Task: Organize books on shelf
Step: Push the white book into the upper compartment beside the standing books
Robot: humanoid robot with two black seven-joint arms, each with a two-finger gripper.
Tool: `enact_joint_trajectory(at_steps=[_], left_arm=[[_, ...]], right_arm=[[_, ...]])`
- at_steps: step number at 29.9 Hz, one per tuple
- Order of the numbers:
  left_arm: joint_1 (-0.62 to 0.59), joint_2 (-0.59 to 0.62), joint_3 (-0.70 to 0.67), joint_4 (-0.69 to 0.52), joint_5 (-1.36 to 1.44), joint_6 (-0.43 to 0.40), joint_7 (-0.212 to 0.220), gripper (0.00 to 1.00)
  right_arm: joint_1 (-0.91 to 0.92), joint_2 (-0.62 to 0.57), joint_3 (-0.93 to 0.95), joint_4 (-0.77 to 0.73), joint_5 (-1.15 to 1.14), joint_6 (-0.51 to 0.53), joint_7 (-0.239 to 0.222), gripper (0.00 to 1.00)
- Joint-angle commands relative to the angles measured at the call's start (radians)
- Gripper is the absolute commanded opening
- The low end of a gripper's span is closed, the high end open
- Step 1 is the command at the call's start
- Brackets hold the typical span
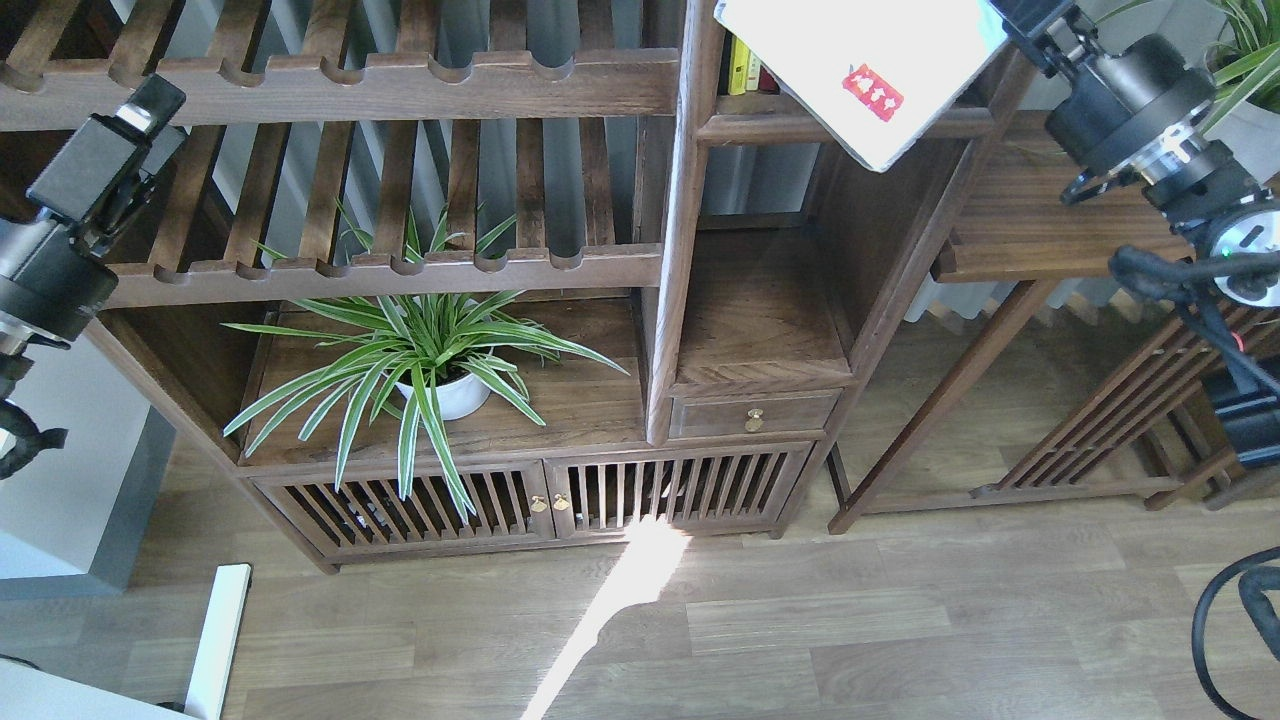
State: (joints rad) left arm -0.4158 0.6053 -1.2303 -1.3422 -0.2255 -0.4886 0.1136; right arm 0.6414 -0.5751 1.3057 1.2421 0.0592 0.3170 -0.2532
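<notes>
My right gripper [1005, 14] is at the top right edge, shut on the thick white book with a red label [860, 70]. It holds the book tilted in front of the upper right of the cabinet. The shelf [760, 325] is the narrow dark-brown compartment below the book, and its plank floor is bare. Yellow book spines [741, 66] stand in the compartment above it. The thin white book and the red-orange book are out of view. My left gripper [148, 100] is at the far left beside the slatted racks, seen dark and end-on.
A spider plant in a white pot [440, 392] stands on the wide plank left of the shelf. Slatted racks [350, 85] are above it. A small drawer [755, 413] sits under the shelf. A side table [1040, 235] with a potted plant [1250, 120] stands at the right.
</notes>
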Motion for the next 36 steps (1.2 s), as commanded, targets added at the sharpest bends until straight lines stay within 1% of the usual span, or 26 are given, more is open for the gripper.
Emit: enact_joint_trajectory(at_steps=[1, 5, 7, 10, 14, 18, 23, 28, 36], left_arm=[[0.002, -0.001, 0.000, 0.000, 0.000, 0.000, 0.000, 0.99], [0.011, -0.001, 0.000, 0.000, 0.000, 0.000, 0.000, 0.99], [0.014, -0.001, 0.002, 0.000, 0.000, 0.000, 0.000, 0.99], [0.014, -0.004, 0.003, 0.000, 0.000, 0.000, 0.000, 0.99], [0.014, -0.007, 0.009, -0.002, 0.003, 0.000, 0.001, 0.99], [0.014, -0.012, 0.011, -0.003, 0.008, 0.000, 0.015, 0.99], [0.012, -0.013, 0.011, -0.003, 0.008, 0.000, 0.015, 0.99], [0.014, -0.012, 0.009, -0.003, 0.008, 0.000, 0.015, 0.99], [0.015, -0.013, 0.011, -0.003, 0.009, 0.000, 0.015, 0.99]], right_arm=[[-0.005, 0.011, 0.000, -0.003, -0.006, 0.014, -0.017, 0.05], [-0.022, -0.008, 0.004, -0.003, -0.007, 0.053, -0.023, 0.05], [-0.022, -0.029, 0.009, -0.003, -0.009, 0.054, -0.024, 0.05], [-0.022, -0.098, 0.010, -0.004, -0.009, 0.053, -0.024, 0.05], [-0.008, -0.149, 0.010, -0.007, -0.012, 0.037, -0.028, 0.05], [0.018, -0.183, 0.003, -0.013, -0.015, -0.015, -0.034, 0.05], [0.041, -0.183, 0.000, -0.018, -0.056, -0.076, -0.034, 0.05], [0.049, -0.150, 0.000, -0.021, -0.067, -0.157, -0.034, 0.04], [0.136, -0.071, -0.019, -0.035, -0.114, -0.291, -0.034, 0.03]])
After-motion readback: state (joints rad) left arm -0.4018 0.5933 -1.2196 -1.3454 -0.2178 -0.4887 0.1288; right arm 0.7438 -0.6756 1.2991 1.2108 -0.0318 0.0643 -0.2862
